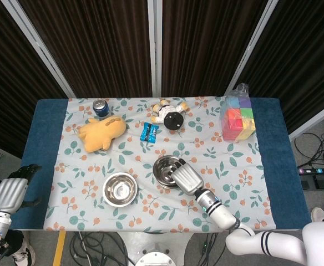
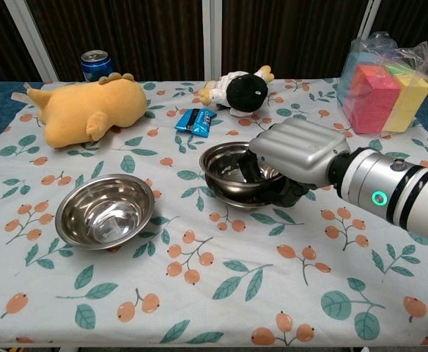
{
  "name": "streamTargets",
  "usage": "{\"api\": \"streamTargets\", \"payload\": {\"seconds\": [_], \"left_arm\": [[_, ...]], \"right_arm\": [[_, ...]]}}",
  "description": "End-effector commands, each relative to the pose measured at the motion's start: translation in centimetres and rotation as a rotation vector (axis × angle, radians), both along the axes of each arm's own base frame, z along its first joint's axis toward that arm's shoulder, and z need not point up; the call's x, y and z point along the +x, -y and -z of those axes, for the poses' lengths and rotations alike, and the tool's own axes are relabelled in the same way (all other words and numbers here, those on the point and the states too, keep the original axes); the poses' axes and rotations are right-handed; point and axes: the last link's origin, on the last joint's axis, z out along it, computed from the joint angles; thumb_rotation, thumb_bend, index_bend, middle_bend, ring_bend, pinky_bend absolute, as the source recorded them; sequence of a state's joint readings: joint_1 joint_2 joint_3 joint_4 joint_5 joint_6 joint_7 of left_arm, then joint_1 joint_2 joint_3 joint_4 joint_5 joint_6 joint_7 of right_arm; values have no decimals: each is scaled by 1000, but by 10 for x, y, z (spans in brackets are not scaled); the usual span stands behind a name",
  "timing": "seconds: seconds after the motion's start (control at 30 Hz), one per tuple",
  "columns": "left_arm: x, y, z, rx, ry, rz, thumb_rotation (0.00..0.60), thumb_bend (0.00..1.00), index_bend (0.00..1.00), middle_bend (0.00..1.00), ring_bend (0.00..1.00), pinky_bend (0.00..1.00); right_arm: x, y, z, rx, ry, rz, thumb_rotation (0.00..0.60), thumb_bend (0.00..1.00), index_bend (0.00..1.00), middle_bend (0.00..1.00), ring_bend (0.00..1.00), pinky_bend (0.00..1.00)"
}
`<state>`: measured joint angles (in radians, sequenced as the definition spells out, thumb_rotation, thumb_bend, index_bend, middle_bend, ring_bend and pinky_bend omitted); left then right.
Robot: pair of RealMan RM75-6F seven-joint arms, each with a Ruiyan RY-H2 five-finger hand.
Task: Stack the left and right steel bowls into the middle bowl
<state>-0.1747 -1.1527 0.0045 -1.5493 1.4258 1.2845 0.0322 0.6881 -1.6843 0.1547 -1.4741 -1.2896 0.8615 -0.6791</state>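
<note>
The right hand (image 2: 296, 150) sits over the middle of the table, its fingers curled down over the near rim of the right steel bowl (image 2: 232, 165) and gripping it, and that bowl is nested inside the middle bowl (image 2: 236, 194), sitting slightly tilted rather than flush. From the head view the same stack (image 1: 166, 169) shows just ahead of the right hand (image 1: 185, 178). The left steel bowl (image 2: 105, 211) stands alone on the floral cloth, well apart to the left, upright. The left hand (image 1: 9, 191) hangs off the table's left edge, holding nothing, though whether its fingers are spread or curled cannot be told from here. Behind the bowls lie a yellow plush toy (image 2: 89, 106), a blue can (image 2: 97, 64), a blue snack packet (image 2: 193, 119), a black-and-white plush (image 2: 242, 89) and a bag of coloured blocks (image 2: 384, 82).
</note>
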Motion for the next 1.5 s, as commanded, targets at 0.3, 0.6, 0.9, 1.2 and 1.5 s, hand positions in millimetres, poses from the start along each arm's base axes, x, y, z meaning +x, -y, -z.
{"api": "streamTargets", "payload": {"seconds": [0.3, 0.6, 0.9, 1.2, 1.5], "left_arm": [[12, 0, 1, -13, 1, 48, 600, 170, 223, 250, 185, 328], [49, 4, 30, -247, -50, 168, 600, 199, 288, 316, 256, 413], [93, -8, 80, -390, -98, 368, 600, 205, 295, 326, 256, 413], [119, -12, 112, -404, -121, 502, 600, 236, 326, 356, 280, 431], [124, -14, 135, -421, -128, 567, 600, 249, 361, 391, 309, 458]], "right_arm": [[17, -17, -77, -103, 53, -55, 600, 0, 101, 110, 0, 0], [18, -21, -136, -195, 152, -26, 600, 0, 101, 121, 0, 0], [9, -13, -161, -236, 206, 25, 600, 0, 100, 132, 0, 0], [-8, -6, -168, -267, 218, 76, 600, 0, 100, 134, 0, 0], [-22, -1, -170, -274, 217, 117, 600, 0, 100, 134, 0, 0]]}}
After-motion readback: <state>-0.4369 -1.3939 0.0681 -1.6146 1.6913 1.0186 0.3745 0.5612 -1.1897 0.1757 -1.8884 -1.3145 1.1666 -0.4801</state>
